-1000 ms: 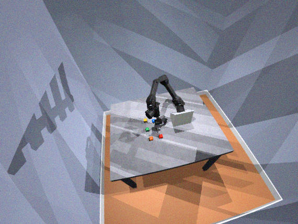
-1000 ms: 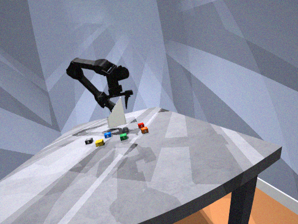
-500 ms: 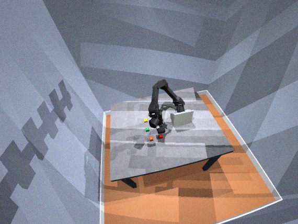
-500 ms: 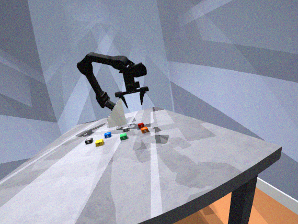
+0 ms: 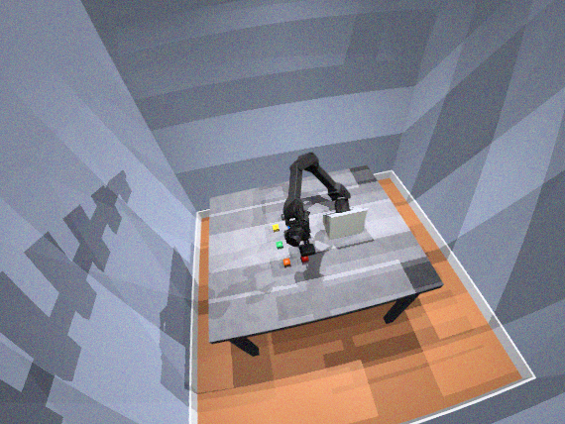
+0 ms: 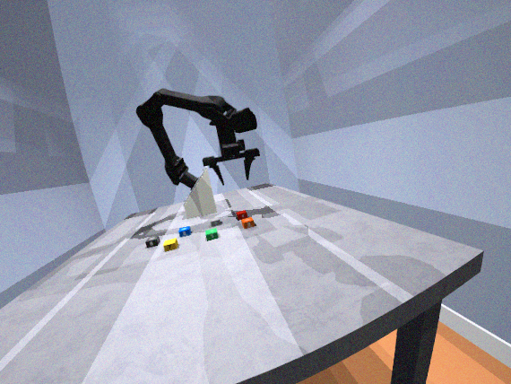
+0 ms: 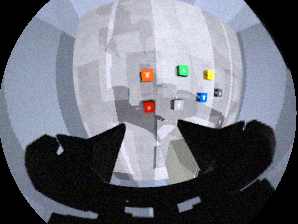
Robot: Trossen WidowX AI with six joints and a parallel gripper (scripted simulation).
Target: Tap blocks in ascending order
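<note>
My jaws (image 6: pixel 233 170) hang spread and empty, well above the red block (image 6: pixel 241 214) just below them on the desk (image 6: pixel 359 278); which blocks are already tapped I cannot tell.

the arm arches over, claw (image 6: pixel 233 168) pointing down (fingers spread, holding nothing).
</note>
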